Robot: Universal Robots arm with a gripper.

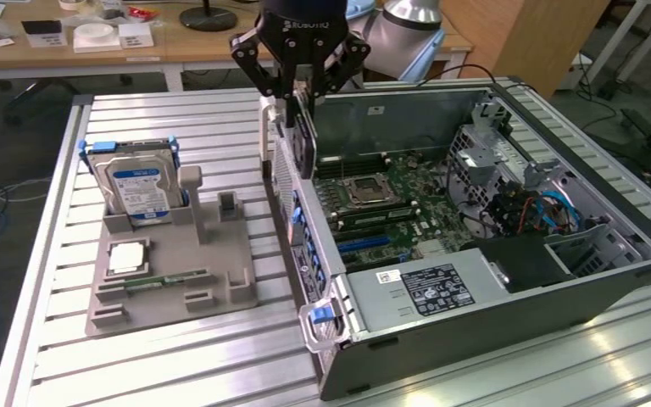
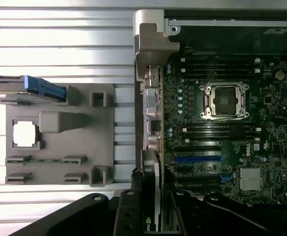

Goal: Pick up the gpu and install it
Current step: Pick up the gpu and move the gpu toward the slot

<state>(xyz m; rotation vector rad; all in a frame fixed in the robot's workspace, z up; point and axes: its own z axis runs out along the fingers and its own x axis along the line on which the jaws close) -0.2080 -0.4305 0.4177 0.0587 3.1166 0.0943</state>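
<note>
My gripper (image 1: pixel 299 100) is shut on the gpu (image 1: pixel 302 140), a thin black card that hangs on edge from the fingers. It is held above the rear wall of the open computer case (image 1: pixel 597 280), at the edge of the motherboard (image 1: pixel 399 199). In the wrist view the gpu (image 2: pixel 152 189) runs edge-on from between my fingers (image 2: pixel 128 216), beside the case's rear ports. The blue expansion slot (image 2: pixel 198 159) lies on the board close to the card's end; in the exterior view this slot (image 1: pixel 365 244) is below the card and nearer the camera.
A grey fixture tray (image 1: pixel 207 292) sits on the slatted table at the exterior view's left, holding an upright silver hard drive (image 1: pixel 136 182), a processor chip (image 1: pixel 128 257) and a green memory stick (image 1: pixel 167 278). The empty CPU socket (image 1: pixel 368 192) and a drive cage (image 1: pixel 529 199) are inside the case.
</note>
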